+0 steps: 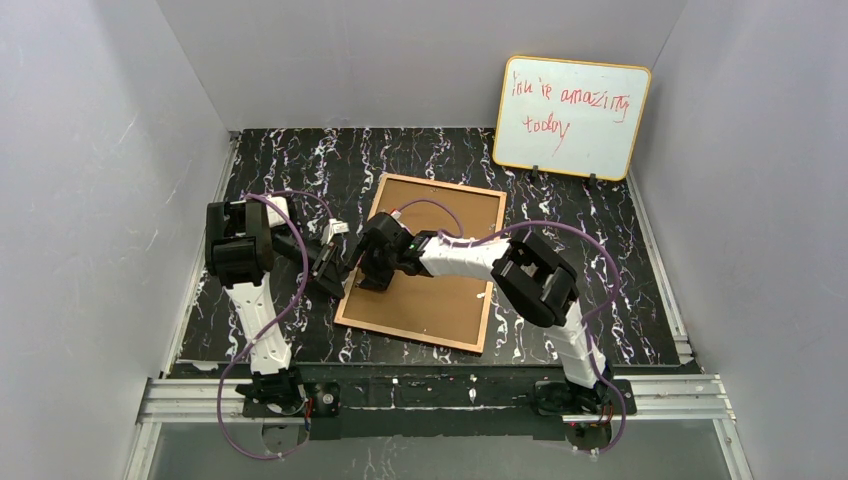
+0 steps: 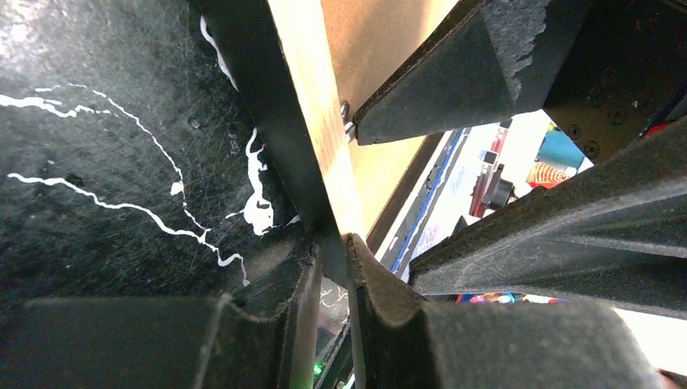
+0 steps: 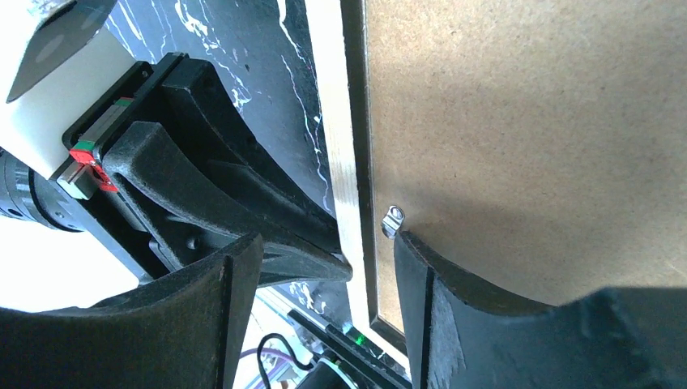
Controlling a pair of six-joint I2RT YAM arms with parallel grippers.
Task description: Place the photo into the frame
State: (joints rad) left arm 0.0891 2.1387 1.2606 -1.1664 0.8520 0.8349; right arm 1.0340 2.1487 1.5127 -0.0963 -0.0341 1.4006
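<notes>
**Item: the frame** [image 1: 414, 334]. Lies face down on the worktop [image 1: 600, 220], tan wooden back upward, with the brown backing panel [image 1: 440, 290] seated within its rails. Probably placed this way so the back can be opened for loading.

**Item: the photo.** Not visible in any view; whether it lies beneath the panel cannot be told.

**Item: left claw** [image 2: 336, 247]. Nearly together, clamped on the frame's left rail from the outer edge. Judged to be steadying the frame against sliding.

**Item: right claw** [image 3: 326, 239]. Well apart, holding nothing. It straddles the same rail, one finger [image 3: 421, 267] over the panel with its tip just beside a small metal tab [image 3: 393, 219], apparently set to turn or lift it.

**Item: whiteboard** [image 1: 570, 118]. Propped at the far wall, well apart from the work.
</notes>
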